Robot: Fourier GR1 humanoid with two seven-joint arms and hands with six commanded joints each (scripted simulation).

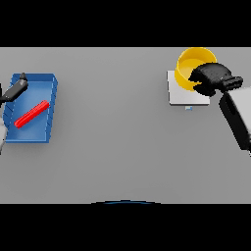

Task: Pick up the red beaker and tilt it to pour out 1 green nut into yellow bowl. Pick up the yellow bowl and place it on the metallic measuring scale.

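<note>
The yellow bowl (188, 66) is held at the far right above the back part of the metallic measuring scale (179, 95), a pale square plate. My right hand (213, 77) is at the bowl's right rim, its fingers curled over the edge and hiding that side. No green nut shows inside the bowl. The red beaker (32, 113) appears as a long red shape lying slantwise in a blue tray (46, 86) at the far left. My left hand (16, 89) hovers over the tray's left edge, fingers straight, apart from the beaker.
The blue tray has raised walls and sits close to the table's left edge. A small blue mark (188, 108) sits at the scale's front edge. Bare grey tabletop (117, 127) lies between the tray and the scale.
</note>
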